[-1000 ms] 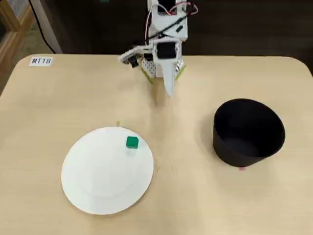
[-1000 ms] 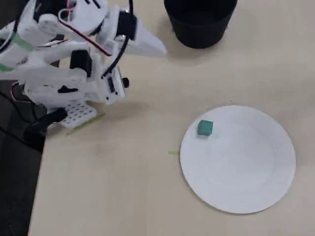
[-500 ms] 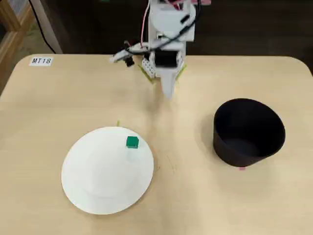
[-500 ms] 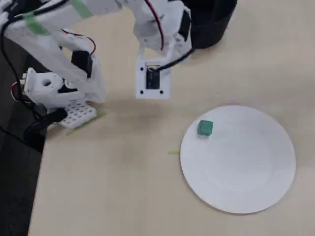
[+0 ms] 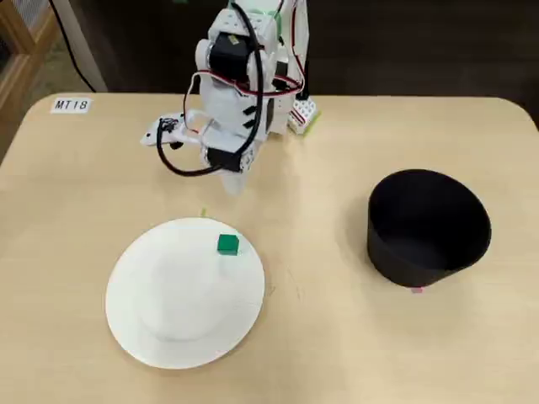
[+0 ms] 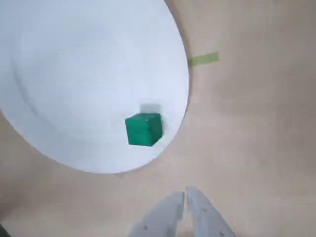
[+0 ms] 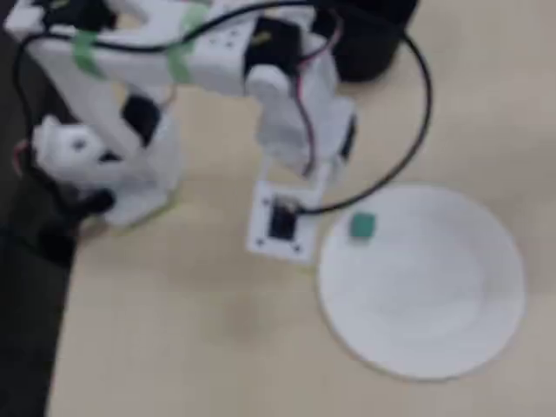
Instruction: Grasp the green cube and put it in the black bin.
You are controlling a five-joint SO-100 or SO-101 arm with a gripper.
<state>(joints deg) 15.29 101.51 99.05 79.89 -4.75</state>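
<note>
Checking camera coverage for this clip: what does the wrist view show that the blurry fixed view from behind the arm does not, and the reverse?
Only the wrist view shows the gripper, fingertips nearly together, and a green tape strip on the table. Only that fixed view shows the arm's body, its cables, and part of the black bin. Both show the green cube near the white plate's edge.

Nothing stands around the small green cube [image 5: 227,244] near the rim of the flat white round plate [image 5: 168,320]; bare tan tabletop [image 5: 320,337] lies open between plate and the round black bin [image 5: 428,229], whose mouth is unobstructed
</note>
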